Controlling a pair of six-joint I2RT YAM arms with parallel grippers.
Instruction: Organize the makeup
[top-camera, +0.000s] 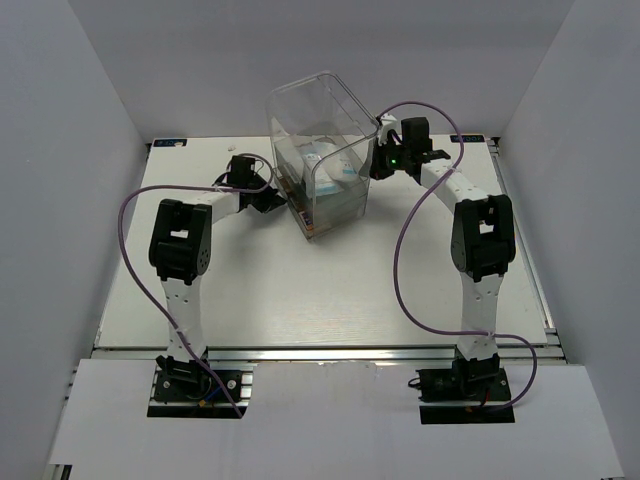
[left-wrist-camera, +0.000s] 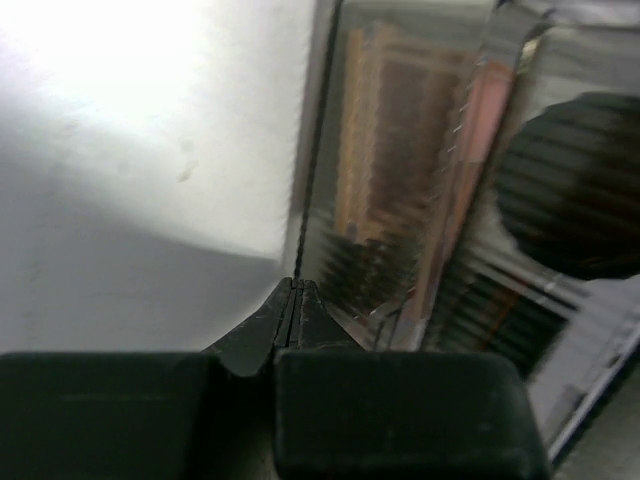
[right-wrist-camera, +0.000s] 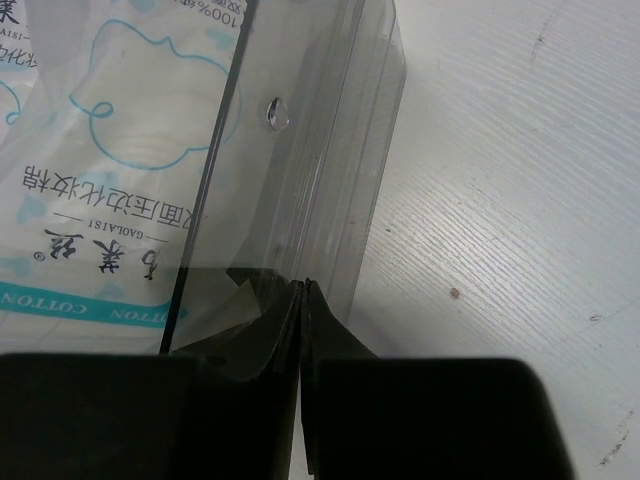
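The makeup lies inside the tall clear plastic box (top-camera: 352, 128) at the back middle of the table. Through its wall the left wrist view shows a brown eyeshadow palette (left-wrist-camera: 392, 150), a pink palette edge (left-wrist-camera: 482, 120) and the round black jar (left-wrist-camera: 575, 185). A white soft packet (right-wrist-camera: 100, 160) with blue print shows in the right wrist view and from above (top-camera: 325, 165). My left gripper (top-camera: 283, 193) is shut on the box's left wall (left-wrist-camera: 318, 120). My right gripper (top-camera: 378, 160) is shut on the box's right wall (right-wrist-camera: 340, 150). The tiny dark cube is out of view.
The white table (top-camera: 330, 290) stretches in front of the box towards the arm bases. Grey side walls enclose the table left and right. Purple cables (top-camera: 405, 250) loop beside each arm.
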